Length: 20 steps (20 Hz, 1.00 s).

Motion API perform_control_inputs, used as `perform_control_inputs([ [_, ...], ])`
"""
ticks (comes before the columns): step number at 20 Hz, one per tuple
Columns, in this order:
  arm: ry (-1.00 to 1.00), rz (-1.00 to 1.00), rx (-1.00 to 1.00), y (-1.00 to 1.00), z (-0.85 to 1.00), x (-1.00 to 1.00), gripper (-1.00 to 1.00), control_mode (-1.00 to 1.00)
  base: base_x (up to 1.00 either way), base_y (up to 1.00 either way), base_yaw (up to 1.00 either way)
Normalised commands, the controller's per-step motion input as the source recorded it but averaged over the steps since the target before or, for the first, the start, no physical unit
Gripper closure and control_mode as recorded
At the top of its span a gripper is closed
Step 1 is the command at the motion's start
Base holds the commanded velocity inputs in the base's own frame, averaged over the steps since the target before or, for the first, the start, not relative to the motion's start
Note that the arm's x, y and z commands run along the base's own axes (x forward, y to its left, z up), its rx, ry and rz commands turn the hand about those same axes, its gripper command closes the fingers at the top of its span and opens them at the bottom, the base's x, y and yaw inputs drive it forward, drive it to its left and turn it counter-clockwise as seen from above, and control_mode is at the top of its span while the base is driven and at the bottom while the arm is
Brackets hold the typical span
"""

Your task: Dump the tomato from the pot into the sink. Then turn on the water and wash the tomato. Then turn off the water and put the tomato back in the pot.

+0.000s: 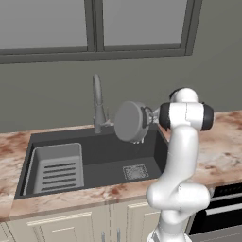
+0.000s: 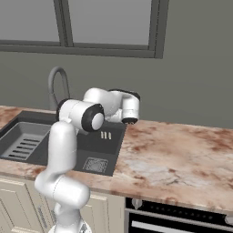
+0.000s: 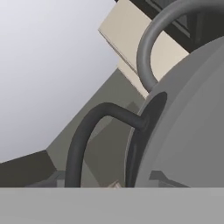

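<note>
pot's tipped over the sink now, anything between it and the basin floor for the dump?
Nothing visible. The pot hangs on its side in the gripper above the sink, beside the faucet. Below it lies bare basin floor and the drain grate; the ribbed rack sits off at the far end.

The arm (image 1: 182, 156) is glossy white, built of thick rounded tube sections that swell into bulbous elbows. Dark, nearly black bands ring the joints, clearest as a wide collar on either side of the upper white drum (image 1: 185, 116) and around the end cap (image 2: 129, 120) of the short white section near the hand. No cables, screws or markings can be made out on the smooth casing.
</note>
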Motion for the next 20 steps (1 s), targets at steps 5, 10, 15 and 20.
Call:
perform_control_inputs([
  [5,0.01,0.0,0.0,0.0,0.14,-0.03,1.0,-1.0,0.0,0.0,0.0],
  [10,0.15,0.0,0.06,0.0,0.0,0.0,1.0,-1.0,0.0,0.0,0.0],
  [15,0.19,0.0,0.11,0.0,0.01,0.01,1.0,-1.0,0.0,0.0,0.0],
  [20,-0.03,0.0,0.01,0.0,0.41,-0.1,1.0,-1.0,0.0,0.0,0.0],
])
